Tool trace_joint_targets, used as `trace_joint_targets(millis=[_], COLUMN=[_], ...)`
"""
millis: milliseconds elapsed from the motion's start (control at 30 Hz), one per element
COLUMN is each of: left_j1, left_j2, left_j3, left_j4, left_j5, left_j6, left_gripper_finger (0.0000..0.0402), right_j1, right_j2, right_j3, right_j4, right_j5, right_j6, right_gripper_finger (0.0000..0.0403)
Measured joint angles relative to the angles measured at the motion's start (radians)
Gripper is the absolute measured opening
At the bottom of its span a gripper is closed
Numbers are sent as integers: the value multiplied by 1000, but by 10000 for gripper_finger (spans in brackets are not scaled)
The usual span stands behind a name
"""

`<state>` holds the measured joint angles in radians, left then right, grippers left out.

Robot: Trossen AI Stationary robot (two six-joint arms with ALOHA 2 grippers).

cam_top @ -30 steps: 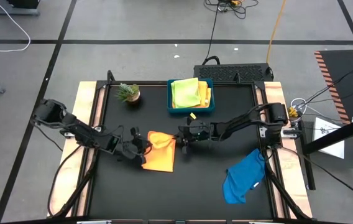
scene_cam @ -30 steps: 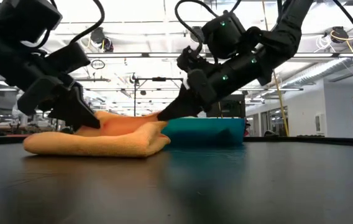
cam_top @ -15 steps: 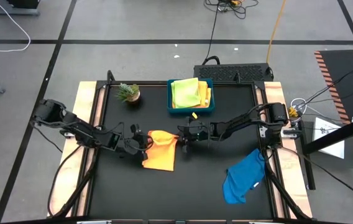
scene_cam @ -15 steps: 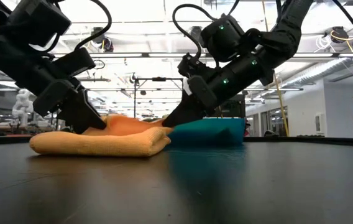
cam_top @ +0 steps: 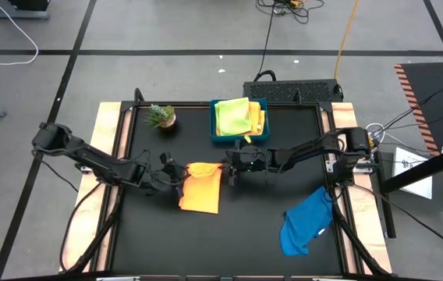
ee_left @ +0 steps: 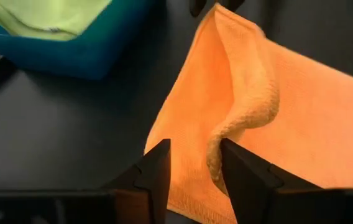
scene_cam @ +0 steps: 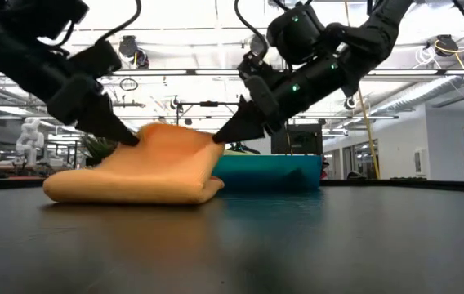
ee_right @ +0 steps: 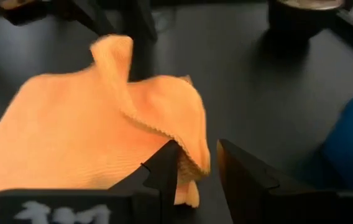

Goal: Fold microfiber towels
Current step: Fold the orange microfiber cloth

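Observation:
An orange towel (cam_top: 200, 190), folded into a rectangle, lies mid-table on its lower layers. Its far upper layer (scene_cam: 162, 139) stands raised like a tent between my two grippers. My left gripper (cam_top: 178, 175) is at the towel's far-left corner, my right gripper (cam_top: 228, 170) at its far-right corner. Both slant down, and their fingers are a little apart in the wrist views, with cloth in the gap. A blue towel (cam_top: 307, 222) lies crumpled at the near right. Lime and yellow towels (cam_top: 235, 115) sit in a blue tray (cam_top: 239, 139). My left gripper (ee_left: 195, 165) has the raised, curled edge (ee_left: 217, 146) of the towel's upper layer between its parted fingers. The edge lies against one finger (ee_left: 238, 168) only. The fingers come slanting down from the table's left. The layer hangs up at their tips and the lower layers stay on the table. My right gripper (ee_right: 196, 165) has the towel's far-right corner (ee_right: 192, 155) in the gap between its fingers. The corner droops against one finger (ee_right: 167, 165), with a sliver of gap to the other. The fingers come slanting down from the table's right. The corner is lifted off the layers beneath.
The blue tray (scene_cam: 269, 171) stands just behind the orange towel, at the far middle. A small potted plant (cam_top: 161, 117) is at the far left. Wooden side rails (cam_top: 111, 148) border the black table top.
Both grippers have risen a little at the towel's far corners. The far upper layer has come up with them, from lying flat into a tent between the two tips. The lower layers and the near edge have stayed on the table.

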<state>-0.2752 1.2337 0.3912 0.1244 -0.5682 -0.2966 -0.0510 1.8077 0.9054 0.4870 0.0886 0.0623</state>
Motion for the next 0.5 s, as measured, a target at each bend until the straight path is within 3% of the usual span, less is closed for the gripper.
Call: trace_joint_targets(millis=[167, 500], left_j1=[1, 3], left_j2=[-74, -75], left_j3=[0, -1], left_j4=[-47, -10], left_j5=[-10, -2], left_j6=[-20, -82], left_gripper_finger=[126, 124], right_j1=[-10, -2], right_j2=[-32, -32], right_j3=[-1, -1], right_j4=[-51, -66], right_j5=[20, 15], right_j6=[-3, -24], right_gripper_finger=[106, 106])
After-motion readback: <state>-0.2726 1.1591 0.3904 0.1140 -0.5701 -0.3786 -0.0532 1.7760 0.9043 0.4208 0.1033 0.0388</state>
